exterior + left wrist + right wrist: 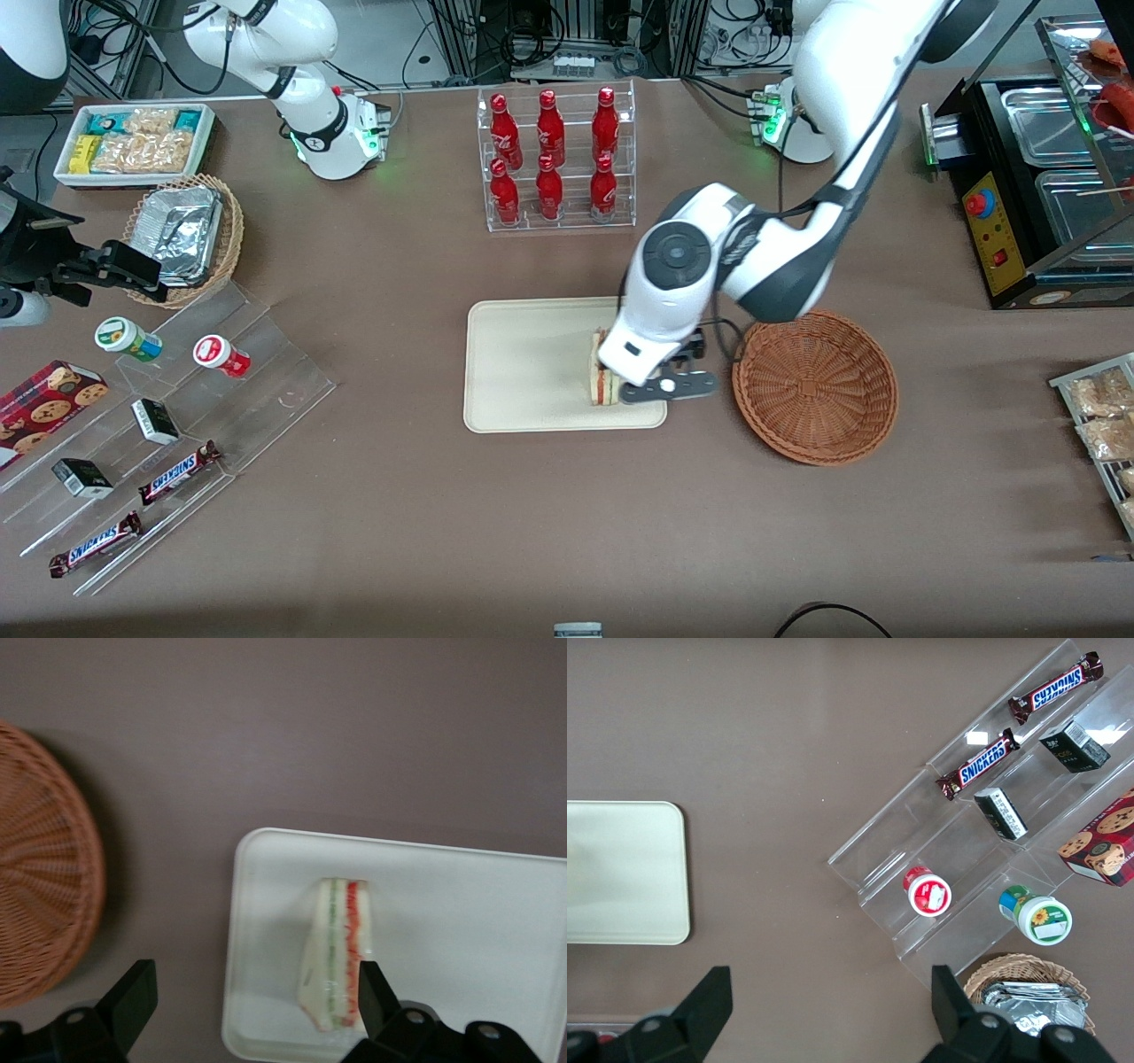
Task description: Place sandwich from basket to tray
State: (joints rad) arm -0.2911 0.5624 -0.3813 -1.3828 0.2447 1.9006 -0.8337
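Note:
The sandwich (603, 379) rests on the cream-white tray (523, 363), near the tray's edge closest to the basket, with its red, green and pale layers facing up. It also shows in the left wrist view (337, 952) on the tray (461, 930). My left gripper (654, 377) hovers well above it and is open (252, 997). One finger (370, 992) is high above the sandwich's red edge, and the other finger (133, 997) is over the bare table. The reddish-brown wicker basket (815, 387) beside the tray holds nothing and shows in the left wrist view too (40, 895).
A clear rack of red bottles (556, 159) stands farther from the front camera than the tray. Clear stepped shelves with snacks (159, 425), a tan basket of foil containers (186, 235) and a white snack bin (133, 142) lie toward the parked arm's end. A black warmer (1036, 177) stands toward the working arm's end.

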